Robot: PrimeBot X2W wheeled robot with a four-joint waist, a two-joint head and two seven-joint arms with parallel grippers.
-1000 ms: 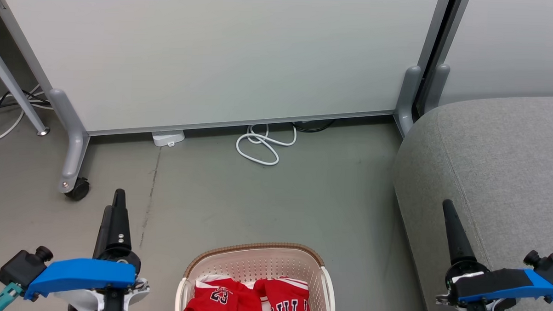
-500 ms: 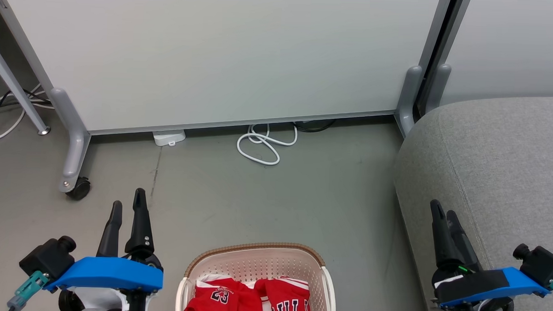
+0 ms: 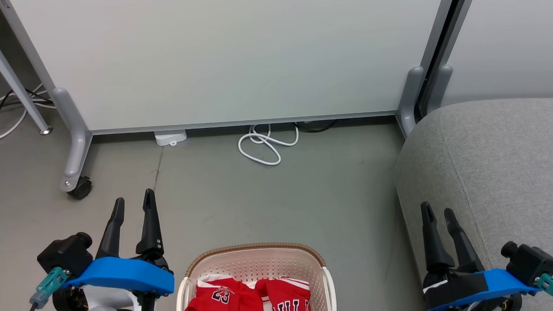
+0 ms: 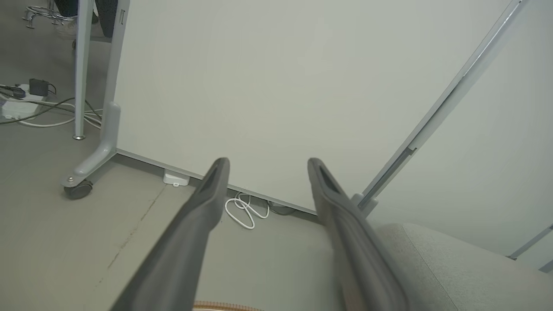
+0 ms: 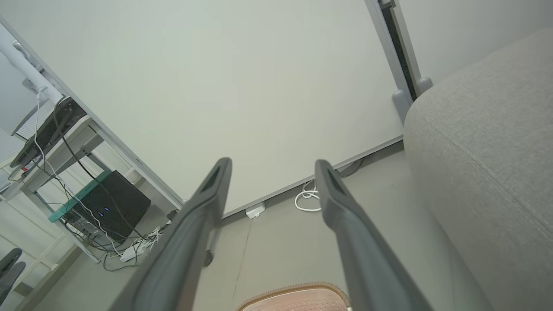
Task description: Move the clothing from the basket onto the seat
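Red clothing (image 3: 248,302) in the basket (image 3: 254,252), seat (image 3: 501,163) at the right.
Saw soft red fabric with white trim crumpled inside perforated cream plastic under a brown woven-look rim. Found left gripper (image 3: 134,195) and right gripper (image 3: 436,207) spread wide, holding nothing, either side of the basket. Noted rounded grey upholstery by the right gripper, coiled white cable (image 3: 263,148) and pale panel (image 3: 224,57) beyond, smooth grey floor (image 3: 311,203).

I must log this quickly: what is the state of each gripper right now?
Left gripper: open, jaws apart, holding nothing.
Right gripper: open, jaws apart, holding nothing.
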